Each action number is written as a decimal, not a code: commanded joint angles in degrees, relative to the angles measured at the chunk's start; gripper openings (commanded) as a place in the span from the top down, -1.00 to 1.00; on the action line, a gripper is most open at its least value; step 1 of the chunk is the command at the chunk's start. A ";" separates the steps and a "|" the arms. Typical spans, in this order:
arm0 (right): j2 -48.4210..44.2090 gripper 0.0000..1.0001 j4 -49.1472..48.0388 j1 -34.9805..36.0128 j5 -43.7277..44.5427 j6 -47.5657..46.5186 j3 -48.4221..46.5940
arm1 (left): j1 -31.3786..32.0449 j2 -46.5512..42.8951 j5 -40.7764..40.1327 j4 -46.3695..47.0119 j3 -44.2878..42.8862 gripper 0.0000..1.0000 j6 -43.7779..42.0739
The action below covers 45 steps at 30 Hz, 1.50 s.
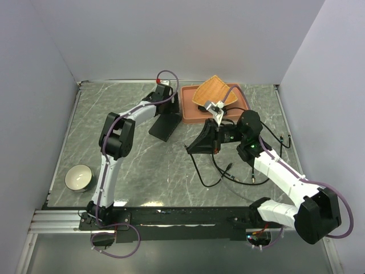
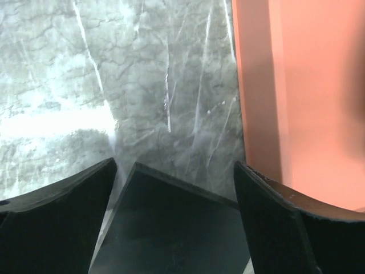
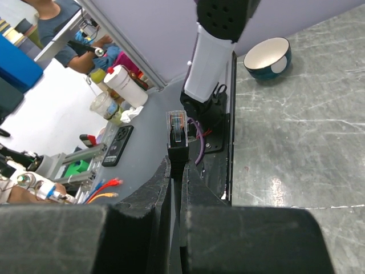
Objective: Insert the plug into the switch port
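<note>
The plug [image 3: 177,127], a clear connector with coloured wires inside, is clamped between the right fingers [image 3: 142,228], which are pressed tight on its black boot so that its tip sticks out past them. It is held above the surface [image 1: 148,171] near the middle, just near-right of the black box [image 1: 165,127] and apart from it. The box is set at the far middle, just left of the terracotta tray [image 1: 191,114]; its switch port cannot be made out. The left fingers [image 2: 57,222] are spread wide over the box's far end, with nothing gripped. A woven orange mat [image 1: 212,90] is seen on the tray. A black cable [image 1: 219,171] is looped on the surface by the right arm, and a bowl [image 1: 78,177] is placed at the near left.
</note>
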<state>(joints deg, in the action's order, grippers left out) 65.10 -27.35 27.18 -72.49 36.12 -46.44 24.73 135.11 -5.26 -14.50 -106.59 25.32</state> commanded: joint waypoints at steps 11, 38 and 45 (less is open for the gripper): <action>7.14 1.00 27.07 3.32 23.34 -20.47 -4.19 | 1.02 -12.41 6.75 2.28 24.03 -0.52 0.60; 25.77 1.00 36.76 26.61 73.88 -32.87 -11.40 | -1.08 -39.22 10.34 9.14 49.54 -0.92 6.94; 26.83 1.00 36.58 29.33 76.62 -32.08 -10.69 | -8.55 -42.56 22.39 15.98 55.78 -0.90 6.50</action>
<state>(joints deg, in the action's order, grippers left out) 91.05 10.00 55.57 0.12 4.21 -55.24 18.85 94.98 10.22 -3.07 -53.56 32.16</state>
